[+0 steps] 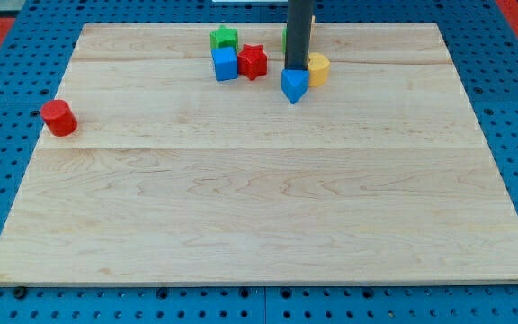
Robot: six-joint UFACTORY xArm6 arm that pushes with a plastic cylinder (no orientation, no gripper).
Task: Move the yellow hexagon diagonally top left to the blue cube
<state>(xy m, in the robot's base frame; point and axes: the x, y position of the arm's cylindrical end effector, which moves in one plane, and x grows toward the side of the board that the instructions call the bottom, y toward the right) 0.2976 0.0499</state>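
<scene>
Tool, a bare rod gripping nothing, had my tip (297, 69) near the tabletop's (259, 198) top edge; the yellow heart (318, 68) touched its right side, the blue cube (225, 64) lay well left.

So up near the view's top edge of the wooden board (259, 207), the blue cube (225, 64) sits touching the red star (254, 61) on its right, with the green block (224, 38) just behind those 2. Further to the view's right my tip (296, 68) comes down right behind the blue triangular block (294, 85), and the yellow heart (317, 68) is pressed against that block's right side, just beside the rod. The red cylinder (59, 118) is way off alone by the board's left edge, well apart from the others.
</scene>
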